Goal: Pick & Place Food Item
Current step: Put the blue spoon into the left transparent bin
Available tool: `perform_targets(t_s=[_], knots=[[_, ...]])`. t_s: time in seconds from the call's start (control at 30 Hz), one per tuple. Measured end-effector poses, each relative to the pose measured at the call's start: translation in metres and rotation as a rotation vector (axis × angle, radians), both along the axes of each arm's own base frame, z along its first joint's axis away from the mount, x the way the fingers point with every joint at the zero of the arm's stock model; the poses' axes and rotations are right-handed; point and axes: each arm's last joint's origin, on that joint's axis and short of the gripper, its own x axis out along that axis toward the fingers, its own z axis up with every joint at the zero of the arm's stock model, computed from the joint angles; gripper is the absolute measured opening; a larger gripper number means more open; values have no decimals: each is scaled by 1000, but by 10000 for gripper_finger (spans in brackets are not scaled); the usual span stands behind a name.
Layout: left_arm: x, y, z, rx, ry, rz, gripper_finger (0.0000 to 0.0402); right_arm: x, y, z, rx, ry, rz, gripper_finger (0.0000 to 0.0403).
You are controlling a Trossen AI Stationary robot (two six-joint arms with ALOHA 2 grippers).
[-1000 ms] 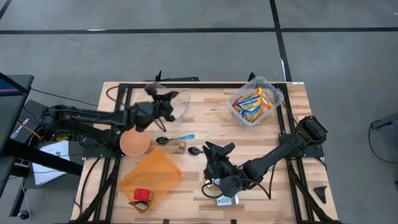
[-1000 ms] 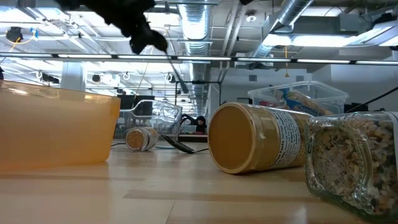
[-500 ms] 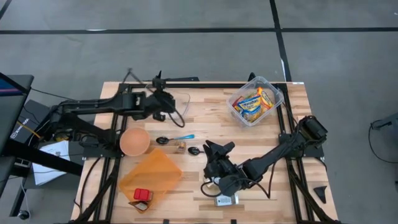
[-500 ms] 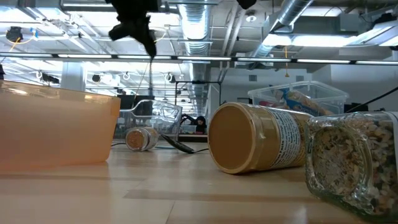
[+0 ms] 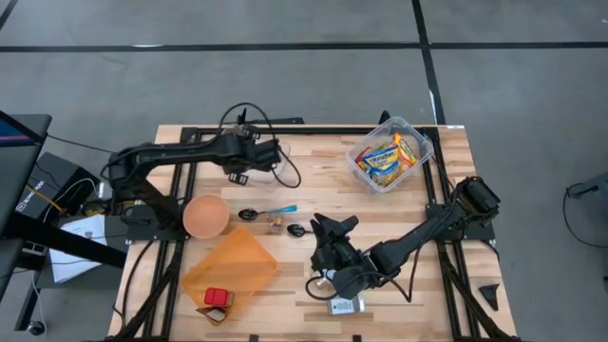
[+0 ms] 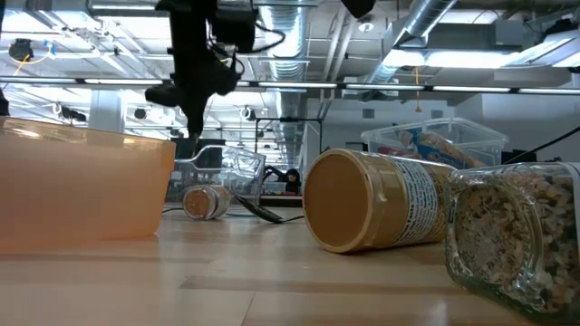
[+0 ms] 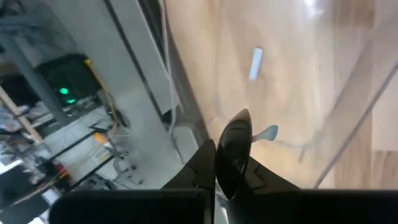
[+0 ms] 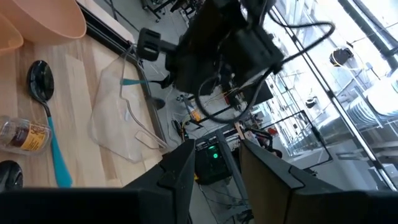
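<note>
The left gripper (image 5: 261, 155) hangs in the air past the orange bowl (image 5: 205, 217), toward the back of the table (image 5: 313, 190). Its jaws are shut on a spoon with a blue handle. The right gripper (image 5: 328, 233) is held up high, on the other side of the bowl. Its jaws are open a bit and hold nothing. Another spoon (image 5: 266, 212) with a blue handle and a small jar (image 5: 276, 225) lie between the bowl and the right gripper. The snack packs (image 5: 388, 157) are in a clear tub (image 5: 415, 136), far from the bowl, at the back corner.
</note>
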Motion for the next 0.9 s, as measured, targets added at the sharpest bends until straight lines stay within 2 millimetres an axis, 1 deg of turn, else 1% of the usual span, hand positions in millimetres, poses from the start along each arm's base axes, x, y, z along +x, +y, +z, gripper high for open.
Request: perform_targets(t_s=[0.17,0.4,0.5,0.67,0.9], knots=[[5,8,-14,-52,43,4,2,0,0,-1,0,3,-1,123],[7,17,-22,-69,67,26,3,0,0,-1,2,1,-1,123],[8,18,-22,-74,37,29,5,-1,-1,-2,6,-2,-2,123],[8,17,-15,-62,-26,37,10,-1,-1,-3,7,0,-2,123],[7,17,-9,-51,-79,43,37,-2,-1,-4,8,5,-1,123]])
